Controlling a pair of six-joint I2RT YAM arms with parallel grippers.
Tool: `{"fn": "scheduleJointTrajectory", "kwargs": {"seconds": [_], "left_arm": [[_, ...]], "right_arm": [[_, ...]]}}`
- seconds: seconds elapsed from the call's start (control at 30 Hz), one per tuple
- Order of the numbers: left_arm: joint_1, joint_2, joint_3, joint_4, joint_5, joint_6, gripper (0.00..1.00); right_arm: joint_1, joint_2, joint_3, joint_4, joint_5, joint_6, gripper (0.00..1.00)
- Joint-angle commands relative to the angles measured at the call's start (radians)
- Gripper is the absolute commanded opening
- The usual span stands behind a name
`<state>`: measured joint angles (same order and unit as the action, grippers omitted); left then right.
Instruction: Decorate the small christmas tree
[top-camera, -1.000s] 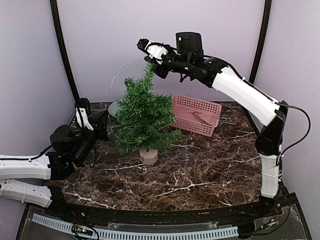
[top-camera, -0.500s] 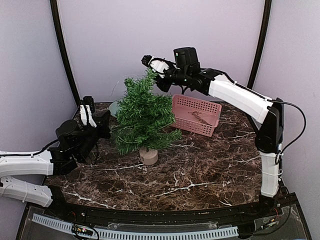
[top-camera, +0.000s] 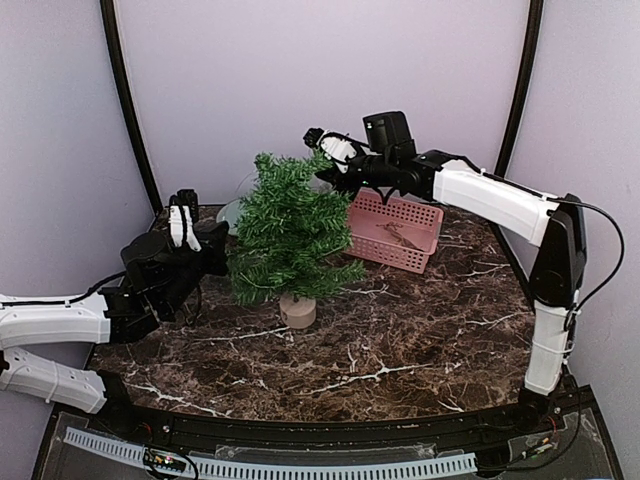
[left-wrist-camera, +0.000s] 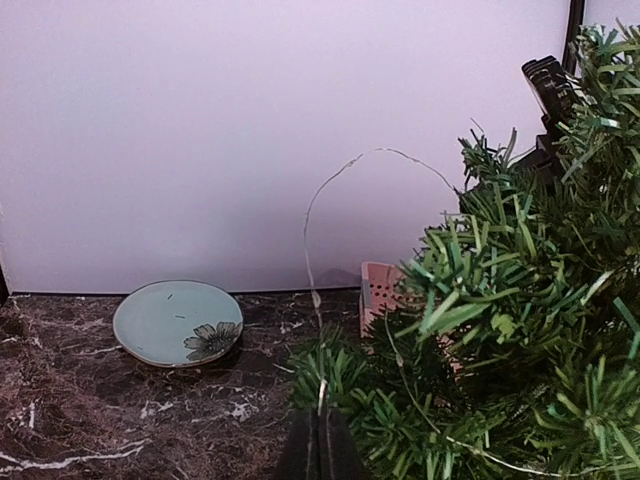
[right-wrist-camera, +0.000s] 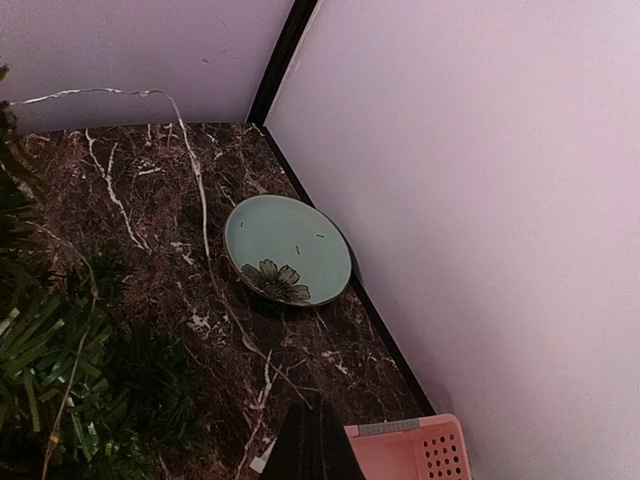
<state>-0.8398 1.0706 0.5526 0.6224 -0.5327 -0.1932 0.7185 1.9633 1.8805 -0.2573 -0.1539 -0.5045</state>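
The small tree stands upright before me on its short tan round base, set on the dark marble tabletop a little left of the middle. Its bristly green needle branches spread widest low down, and its top is broad and uneven. A thin pale wire climbs from the lower branches on my left side and arcs high in the air beside the tree. It bends back toward the upper branches, and a further strand of it lies threaded among the needles lower down.
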Motion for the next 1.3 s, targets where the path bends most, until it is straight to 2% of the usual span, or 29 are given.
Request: {"fn": "scheduleJointTrajectory", "kwargs": {"seconds": [0.0, 0.43, 0.63, 0.87, 1.0, 1.27], "left_arm": [[0.007, 0.011, 0.043, -0.040, 0.020, -0.024, 0.00], [0.008, 0.004, 0.052, -0.038, 0.030, 0.001, 0.00], [0.026, 0.016, 0.083, -0.044, 0.031, 0.029, 0.00], [0.073, 0.034, 0.119, -0.053, 0.068, 0.038, 0.00], [0.083, 0.039, 0.126, -0.043, 0.097, 0.042, 0.00], [0.091, 0.030, 0.132, -0.044, 0.110, 0.061, 0.00]], "right_arm": [[-0.030, -0.076, -0.052, 0.046, -0.068, 0.058, 0.00], [-0.039, -0.104, -0.036, 0.028, -0.219, 0.110, 0.00], [-0.039, -0.128, -0.027, 0.058, -0.222, 0.131, 0.00], [-0.048, -0.132, -0.022, 0.102, -0.158, 0.175, 0.00], [-0.048, -0.167, -0.070, 0.148, -0.182, 0.191, 0.00], [-0.073, -0.152, -0.045, 0.120, -0.172, 0.210, 0.00]]}}
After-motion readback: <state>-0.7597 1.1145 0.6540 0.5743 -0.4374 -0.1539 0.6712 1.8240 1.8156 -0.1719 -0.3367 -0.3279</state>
